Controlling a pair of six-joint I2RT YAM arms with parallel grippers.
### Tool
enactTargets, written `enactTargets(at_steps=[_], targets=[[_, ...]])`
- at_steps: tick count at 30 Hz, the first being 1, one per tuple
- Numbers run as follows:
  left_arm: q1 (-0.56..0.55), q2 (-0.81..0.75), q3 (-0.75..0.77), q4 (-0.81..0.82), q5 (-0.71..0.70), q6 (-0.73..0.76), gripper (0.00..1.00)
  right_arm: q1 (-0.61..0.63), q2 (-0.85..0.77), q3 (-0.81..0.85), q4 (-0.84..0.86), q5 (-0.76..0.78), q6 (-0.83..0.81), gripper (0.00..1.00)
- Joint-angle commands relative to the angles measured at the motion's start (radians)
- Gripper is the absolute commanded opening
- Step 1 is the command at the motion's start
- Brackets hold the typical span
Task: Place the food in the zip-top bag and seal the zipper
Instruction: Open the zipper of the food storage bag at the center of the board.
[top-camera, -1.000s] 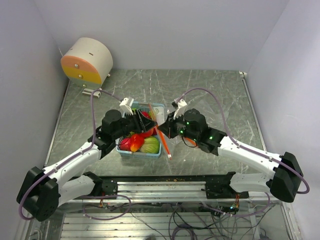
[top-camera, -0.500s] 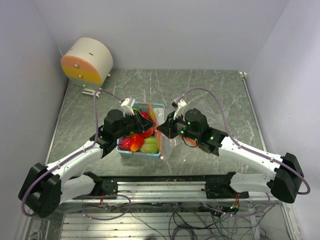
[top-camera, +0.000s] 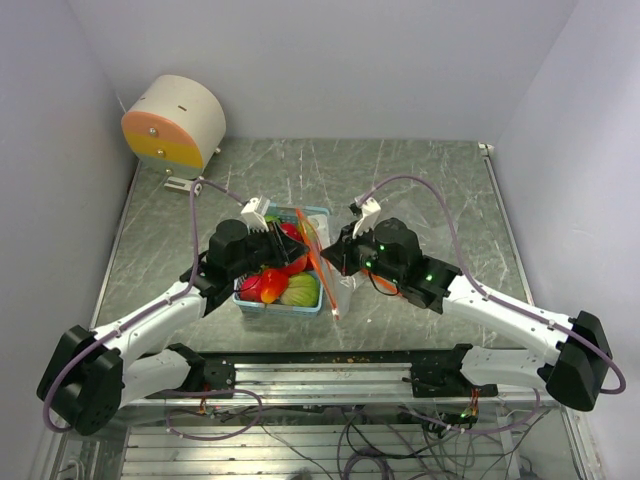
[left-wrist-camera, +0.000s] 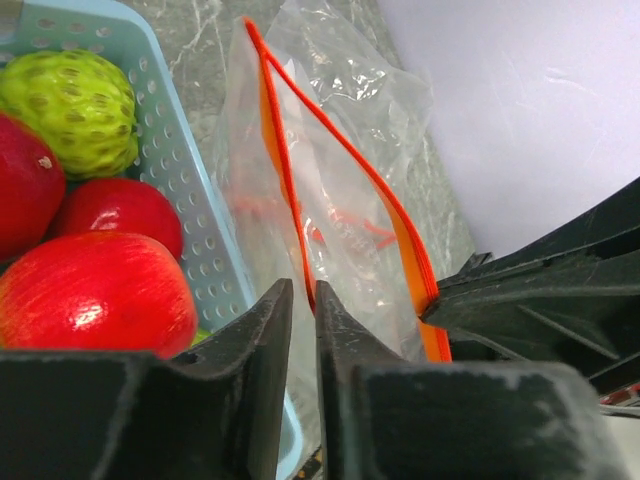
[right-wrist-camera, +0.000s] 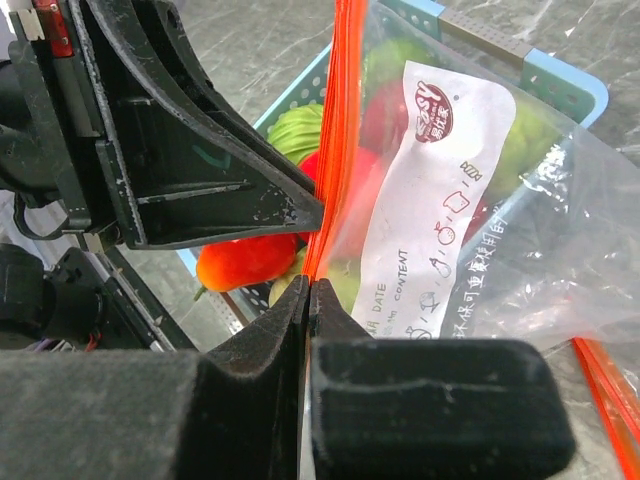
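Red and green toy fruits (top-camera: 275, 283) lie in the light blue basket (top-camera: 312, 213); they also show in the left wrist view (left-wrist-camera: 90, 290) and, through the film, in the right wrist view (right-wrist-camera: 245, 260). The clear zip-top bag (top-camera: 345, 290) hangs upright just right of the basket, held between both grippers. Its red-orange zipper (top-camera: 318, 268) runs front to back. My left gripper (top-camera: 300, 245) is nearly shut on the left lip (left-wrist-camera: 285, 170). My right gripper (top-camera: 326, 262) is shut on the right lip (right-wrist-camera: 340, 120). In the left wrist view the two lips spread apart, so the bag's mouth (left-wrist-camera: 340, 220) is open. The bag holds no fruit.
A round white drum with an orange and yellow face (top-camera: 175, 120) stands at the back left. Walls close in the table on three sides. A metal rail (top-camera: 330, 375) runs along the near edge between the arm bases.
The right gripper has shifted slightly right and back with its lip of the bag. The zipper strip has swung and the bag's body hangs lower beside the basket.
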Motion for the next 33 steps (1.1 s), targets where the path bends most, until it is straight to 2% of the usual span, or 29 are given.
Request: enactTargets(at_steps=[1,5,7,22,24,26,28,29,30,33], targets=[[-0.006,-0.017,0.007,0.031,-0.005,-0.004,0.33,0.0,-0.015,-0.005,0.007,0.008,-0.019,0.0],[-0.006,0.001,0.016,0.082,0.013,-0.03,0.58,-0.001,-0.002,-0.006,0.027,-0.038,-0.018,0.0],[-0.006,0.017,0.023,0.102,0.019,-0.041,0.61,-0.001,0.001,-0.006,0.033,-0.052,-0.02,0.0],[-0.006,0.09,0.062,0.134,-0.016,-0.052,0.61,0.001,0.001,0.001,0.047,-0.117,-0.029,0.0],[-0.006,0.103,0.064,0.148,-0.011,-0.054,0.56,0.003,0.004,0.002,0.048,-0.116,-0.027,0.0],[-0.006,0.117,0.062,0.168,-0.002,-0.062,0.45,0.004,0.004,0.002,0.053,-0.107,-0.024,0.0],[-0.006,0.129,0.061,0.178,0.007,-0.068,0.26,0.004,0.003,0.01,0.04,-0.075,-0.019,0.0],[-0.006,0.131,0.06,0.177,0.01,-0.068,0.13,0.003,0.001,0.019,0.029,-0.035,-0.016,0.0],[-0.006,0.132,0.06,0.17,0.012,-0.066,0.07,0.004,-0.004,0.023,0.017,0.0,-0.012,0.0],[-0.006,0.115,0.069,0.108,0.01,-0.035,0.07,0.004,-0.027,0.039,-0.034,0.129,-0.015,0.0]])
